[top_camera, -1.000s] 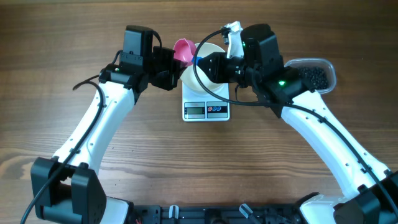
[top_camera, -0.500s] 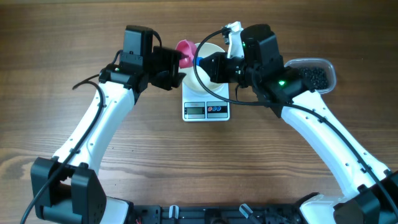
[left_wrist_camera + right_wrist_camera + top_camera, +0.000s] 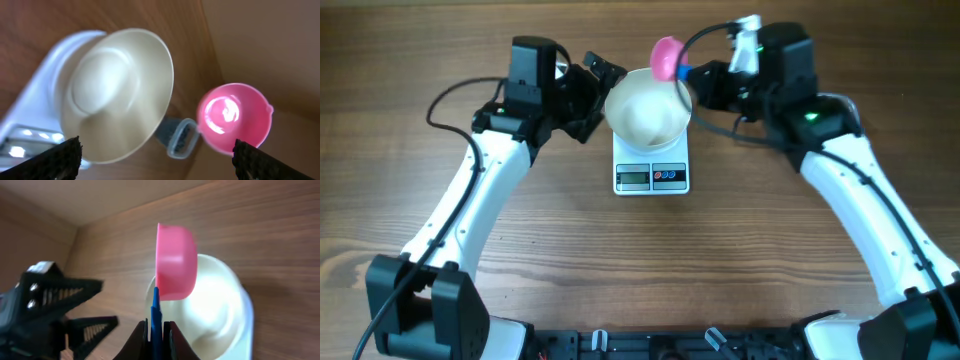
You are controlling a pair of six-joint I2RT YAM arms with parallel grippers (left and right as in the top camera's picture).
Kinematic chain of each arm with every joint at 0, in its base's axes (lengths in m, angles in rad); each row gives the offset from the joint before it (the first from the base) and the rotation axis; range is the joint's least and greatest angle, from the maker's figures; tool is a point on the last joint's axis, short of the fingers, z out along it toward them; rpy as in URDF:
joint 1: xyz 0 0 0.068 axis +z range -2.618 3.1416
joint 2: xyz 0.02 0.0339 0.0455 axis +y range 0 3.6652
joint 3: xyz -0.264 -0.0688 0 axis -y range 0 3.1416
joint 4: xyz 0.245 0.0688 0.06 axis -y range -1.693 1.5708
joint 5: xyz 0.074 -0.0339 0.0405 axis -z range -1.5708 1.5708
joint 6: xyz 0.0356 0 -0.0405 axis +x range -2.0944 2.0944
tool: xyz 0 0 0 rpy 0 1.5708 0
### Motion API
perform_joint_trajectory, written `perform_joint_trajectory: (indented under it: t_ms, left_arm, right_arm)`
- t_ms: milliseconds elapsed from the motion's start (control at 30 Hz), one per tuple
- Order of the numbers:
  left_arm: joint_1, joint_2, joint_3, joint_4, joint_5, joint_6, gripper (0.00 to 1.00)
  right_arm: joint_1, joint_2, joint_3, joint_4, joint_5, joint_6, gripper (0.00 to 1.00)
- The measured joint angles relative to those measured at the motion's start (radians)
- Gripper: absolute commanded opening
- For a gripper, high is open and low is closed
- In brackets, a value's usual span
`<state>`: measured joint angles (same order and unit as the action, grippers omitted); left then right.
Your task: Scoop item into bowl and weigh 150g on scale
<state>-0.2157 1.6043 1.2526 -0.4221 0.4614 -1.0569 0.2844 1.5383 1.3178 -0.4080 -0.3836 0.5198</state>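
The white bowl (image 3: 648, 108) sits on the white scale (image 3: 652, 176); its inside shows only white. My right gripper (image 3: 700, 74) is shut on the blue handle (image 3: 156, 311) of a pink scoop (image 3: 667, 58), which hangs over the bowl's far rim. The scoop's cup (image 3: 234, 117) looks glossy and bare inside. My left gripper (image 3: 592, 100) stands wide open just left of the bowl, with nothing between its fingers. In the left wrist view the bowl (image 3: 115, 95) and scoop lie ahead of the left gripper (image 3: 157, 159). The item (image 3: 182, 136) shows as dark grains in a small clear tub beyond the bowl.
The clear tub (image 3: 176, 140) lies past the bowl on the right arm's side; in the overhead view that arm covers it. Wooden table (image 3: 650, 260) stretches bare in front of the scale. Cables loop over both arms.
My left gripper opened and let the scoop go. The right gripper, shut on the handle, carried the scoop from the bowl's left side to its far right rim, uncovering the bowl.
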Motion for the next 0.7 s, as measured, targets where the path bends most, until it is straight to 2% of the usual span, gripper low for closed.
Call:
perform_joint_trajectory:
  t_ms: [133,200,300,433,467,700]
  left_arm:
    - [0.008,-0.035,0.000,-0.003,-0.001,0.200,0.98]
    - [0.008,-0.065,0.000,-0.011,-0.002,0.292,0.92]
    - [0.008,-0.115,0.000,-0.040,-0.002,0.402,0.67]
    - [-0.001,-0.152,0.004,-0.124,-0.004,0.504,0.12]
    - [-0.011,-0.153,0.004,-0.149,-0.007,0.519,0.06]
    - [-0.178,-0.126,0.003,-0.300,-0.114,0.559,0.04]
  right_arm:
    - [-0.106,-0.014,0.000,-0.014,-0.051,-0.032,0.04]
    - [-0.148,-0.037,0.000,-0.037,-0.068,-0.051,0.04]
    - [-0.195,-0.095,0.000,-0.071,-0.083,-0.084,0.04]
    - [-0.251,-0.175,0.000,-0.147,-0.098,-0.140,0.04]
    - [-0.259,-0.183,0.000,-0.155,-0.099,-0.148,0.04]
    - [-0.281,-0.194,0.000,-0.232,-0.102,-0.196,0.04]
